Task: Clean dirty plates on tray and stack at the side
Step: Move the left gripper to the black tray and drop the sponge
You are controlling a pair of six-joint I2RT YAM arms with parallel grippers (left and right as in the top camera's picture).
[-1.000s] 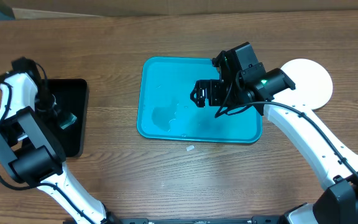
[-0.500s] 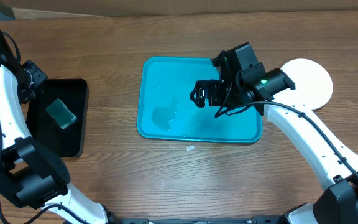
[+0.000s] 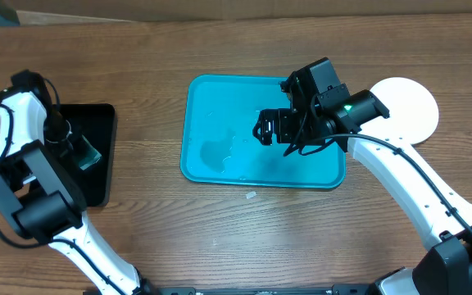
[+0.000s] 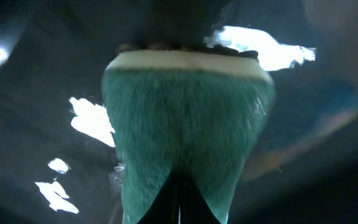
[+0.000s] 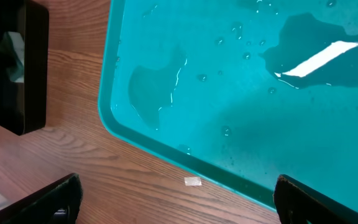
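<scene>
- Far left, your left gripper (image 3: 77, 151) is down inside the black tray (image 3: 101, 182), which sits on the wooden table (image 3: 146, 57) well apart from the other tray.
- In the left wrist view the green sponge (image 4: 185, 143) fills the picture. It has a pale layer along its top edge and narrows to where the dark fingers meet at the bottom, but the gripper is shut with nothing in it, above the sponge.
- In the middle, the turquoise tray (image 3: 199, 168) lies flat. You can see shallow puddles (image 5: 154, 87) and scattered droplets on its floor.
- A small white scrap (image 3: 251, 196) lies on the wood just beside the tray's near rim.
- Your right gripper (image 3: 267, 127) hangs over the right half of the turquoise tray. Its fingers (image 5: 58, 198) sit far apart at the lower corners of the wrist view, with nothing between them.
- Far right, a white plate (image 3: 412, 102) rests on the table beside the tray, outside its rim. The right arm covers part of it, and you cannot tell whether other plates lie under it.
</scene>
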